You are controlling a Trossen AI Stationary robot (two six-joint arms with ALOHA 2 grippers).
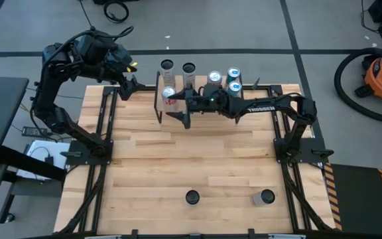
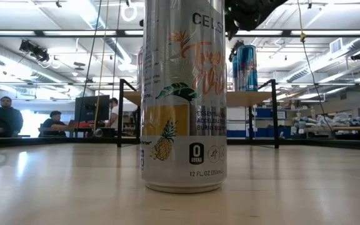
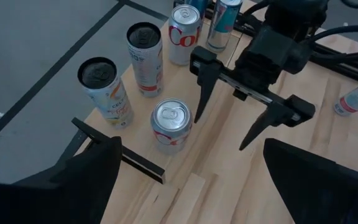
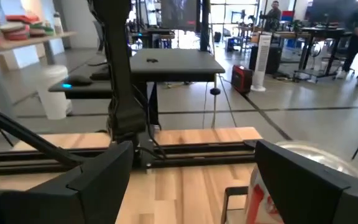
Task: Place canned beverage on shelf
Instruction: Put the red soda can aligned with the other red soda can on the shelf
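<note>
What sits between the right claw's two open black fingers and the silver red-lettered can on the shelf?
Nothing. In the left wrist view the right claw hangs open beside the silver red-lettered can, with only bare light wooden shelf top between.

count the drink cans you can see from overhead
8: six cans grouped on the far shelf, two cans apart near the front edge; the right arm may hide more.

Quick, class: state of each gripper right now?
Left gripper: open, holding nothing.
Right gripper: fingers open, empty, beside the silver can on the shelf.
</note>
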